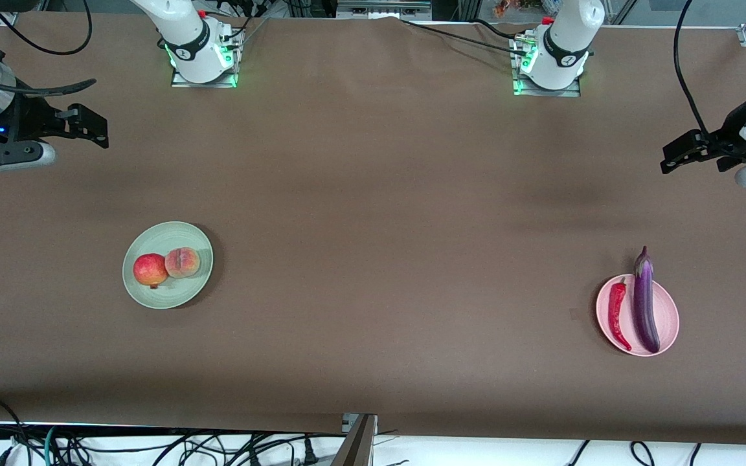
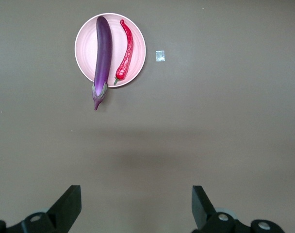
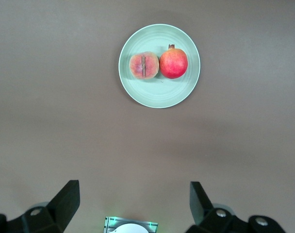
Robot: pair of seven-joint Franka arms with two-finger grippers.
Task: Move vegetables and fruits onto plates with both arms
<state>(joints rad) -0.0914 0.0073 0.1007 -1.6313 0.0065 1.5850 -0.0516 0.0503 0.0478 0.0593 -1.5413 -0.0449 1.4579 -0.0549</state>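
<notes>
Where the brown cloth-covered table (image 1: 373, 194) is seen from the front, no readable brand, label or writing can be made out on anything; only a small pale square tag (image 2: 160, 56) is seen lying on the cloth just beside the pale pink round matte plate (image 1: 667, 310).

On that pink plate, toward the left arm's end of the table, the long slender glossy purple eggplant (image 1: 645, 304) is laid lengthwise, its greyish stem cap overhanging the rim on the side farther from the front camera. The thin curved red chili pepper (image 1: 618, 314) is laid beside it on the same plate, apart from it.

Well apart from the pink plate, toward the right arm's end, the pale mint green round matte plate (image 1: 159, 294) is found. On it the round red pomegranate-like fruit (image 1: 150, 269) with yellow-orange patches and the pale yellow-pink creased peach (image 1: 182, 262) are set touching one another.

The black left gripper (image 1: 671, 158) is held above bare cloth, farther up than the pink plate, its fingers spread wide with nothing between them. The black right gripper (image 1: 91, 126) is likewise held over bare cloth, spread wide and empty.
</notes>
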